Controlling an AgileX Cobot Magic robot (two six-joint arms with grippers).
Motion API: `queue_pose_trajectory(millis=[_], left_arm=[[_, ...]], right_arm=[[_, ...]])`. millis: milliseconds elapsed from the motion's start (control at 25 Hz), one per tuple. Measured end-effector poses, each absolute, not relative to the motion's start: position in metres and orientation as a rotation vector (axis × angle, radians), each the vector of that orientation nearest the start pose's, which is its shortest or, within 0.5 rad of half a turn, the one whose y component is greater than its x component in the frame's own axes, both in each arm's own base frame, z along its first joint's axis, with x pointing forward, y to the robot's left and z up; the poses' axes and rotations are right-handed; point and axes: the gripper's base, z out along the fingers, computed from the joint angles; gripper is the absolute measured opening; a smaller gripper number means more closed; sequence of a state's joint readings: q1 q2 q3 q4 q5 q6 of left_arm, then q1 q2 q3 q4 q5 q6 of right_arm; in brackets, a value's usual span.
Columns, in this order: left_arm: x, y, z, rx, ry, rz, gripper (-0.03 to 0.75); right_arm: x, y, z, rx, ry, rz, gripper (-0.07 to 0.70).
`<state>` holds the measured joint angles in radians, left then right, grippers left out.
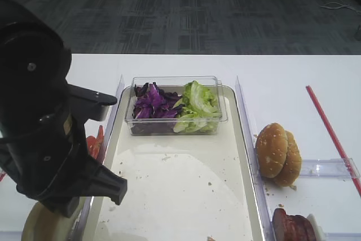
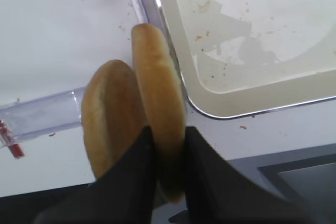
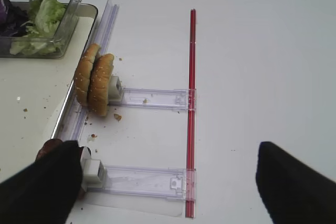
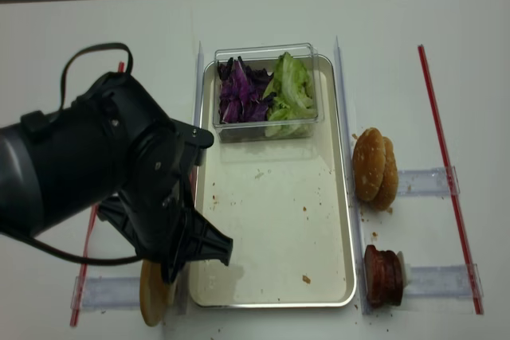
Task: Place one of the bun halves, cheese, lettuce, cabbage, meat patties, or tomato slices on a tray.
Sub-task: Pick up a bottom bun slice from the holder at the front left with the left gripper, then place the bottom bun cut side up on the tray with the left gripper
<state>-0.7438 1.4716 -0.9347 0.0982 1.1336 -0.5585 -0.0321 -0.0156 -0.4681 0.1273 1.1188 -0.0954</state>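
Observation:
In the left wrist view my left gripper (image 2: 167, 150) is shut on one of the bun halves (image 2: 157, 87), which stands on edge just left of the tray (image 2: 236, 113) corner. A second bun half (image 2: 107, 114) leans beside it. Lettuce (image 1: 197, 105) and cabbage (image 1: 152, 103) fill a clear tub at the tray's (image 1: 169, 196) far end. Tomato slices (image 1: 95, 142) peek out left of the tray, behind the left arm. Meat patties (image 4: 384, 276) stand to its right. My right gripper (image 3: 168, 182) hangs open above the table, empty. Cheese is out of view.
Two sesame buns (image 1: 277, 153) stand on edge in a clear holder right of the tray. A red strip (image 3: 191, 103) runs along the right side, crossing clear plastic holders (image 3: 142, 179). The bulky left arm (image 4: 119, 173) covers the table's left part. The table's front edge is close.

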Motion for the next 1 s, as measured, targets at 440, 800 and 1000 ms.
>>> queue_pose_trajectory(millis=[440, 800, 1000], left_arm=[[0.193, -0.163, 0.249, 0.411, 3.036, 0.138, 0.136], [0.186, -0.156, 0.274, 0.408, 2.926, 0.017, 0.130], [0.193, -0.145, 0.277, 0.319, 2.935, -0.032, 0.126]], right_arm=[[-0.006, 0.011, 0.264, -0.076, 2.111, 0.078, 0.661], [-0.006, 0.011, 0.264, -0.076, 2.111, 0.078, 0.661], [-0.006, 0.011, 0.264, -0.076, 2.111, 0.078, 0.661]])
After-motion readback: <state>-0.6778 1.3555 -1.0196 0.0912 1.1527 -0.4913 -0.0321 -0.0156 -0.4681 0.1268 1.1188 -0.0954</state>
